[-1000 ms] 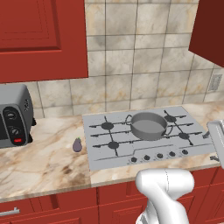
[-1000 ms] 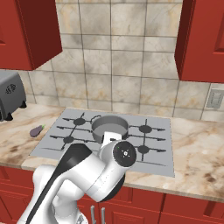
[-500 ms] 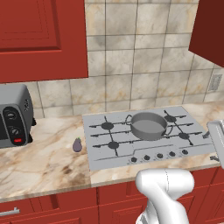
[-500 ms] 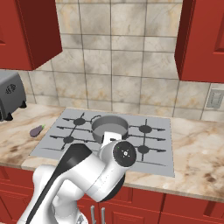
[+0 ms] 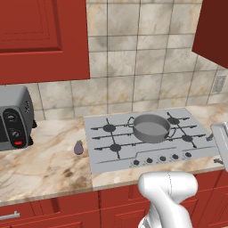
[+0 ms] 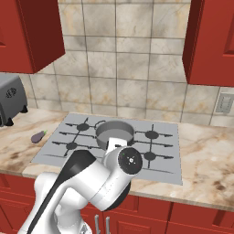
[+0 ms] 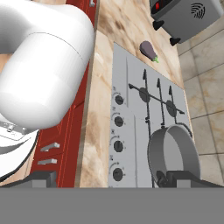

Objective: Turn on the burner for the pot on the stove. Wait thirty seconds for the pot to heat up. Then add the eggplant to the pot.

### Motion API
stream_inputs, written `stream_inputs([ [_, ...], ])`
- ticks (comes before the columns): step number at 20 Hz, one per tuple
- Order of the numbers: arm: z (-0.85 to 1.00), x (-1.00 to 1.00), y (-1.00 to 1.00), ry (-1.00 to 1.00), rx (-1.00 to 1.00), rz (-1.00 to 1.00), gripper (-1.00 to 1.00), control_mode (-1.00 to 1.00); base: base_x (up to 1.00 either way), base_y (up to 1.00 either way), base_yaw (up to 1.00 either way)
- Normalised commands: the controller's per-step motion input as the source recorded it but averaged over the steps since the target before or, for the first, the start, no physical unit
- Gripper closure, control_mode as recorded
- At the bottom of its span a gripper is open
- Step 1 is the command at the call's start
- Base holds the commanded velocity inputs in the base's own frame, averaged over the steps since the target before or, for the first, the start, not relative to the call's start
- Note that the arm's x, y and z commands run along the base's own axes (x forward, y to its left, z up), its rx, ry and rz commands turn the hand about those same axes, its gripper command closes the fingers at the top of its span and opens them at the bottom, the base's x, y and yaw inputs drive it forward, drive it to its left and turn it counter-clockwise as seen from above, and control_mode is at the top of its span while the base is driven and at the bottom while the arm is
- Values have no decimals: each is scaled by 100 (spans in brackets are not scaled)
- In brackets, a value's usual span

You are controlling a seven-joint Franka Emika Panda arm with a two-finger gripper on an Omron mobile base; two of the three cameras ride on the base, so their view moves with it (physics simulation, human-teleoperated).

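The grey pot [image 5: 151, 128] sits on the middle back burner of the light-grey stove [image 5: 102, 153]; from the other side the pot [image 6: 115, 131] is partly behind my arm. The small purple eggplant [image 5: 79, 147] lies on the marble counter just left of the stove, apart from it, and the eggplant [image 7: 148, 50] shows beyond the stove's far end. My gripper [image 7: 111, 178] is open and holds nothing, hovering over the stove's front right end beside the knob row [image 7: 118, 133]. The pot [image 7: 173, 155] lies close to the right fingertip [image 7: 188, 177].
A grey toaster oven [image 5: 13, 118] with a red button stands at the counter's left end. Red cabinets hang above and run below the counter. A wall outlet [image 6: 224, 103] sits at the right. Bare marble counter [image 5: 44, 167] lies between the toaster oven and the stove.
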Motion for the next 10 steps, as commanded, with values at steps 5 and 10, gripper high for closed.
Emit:
stream_inputs([
  [5,0,0,0,0,0,0,-100,-100,0,0,0],
  [10,0,0,0,0,0,0,-100,-100,0,0,0],
])
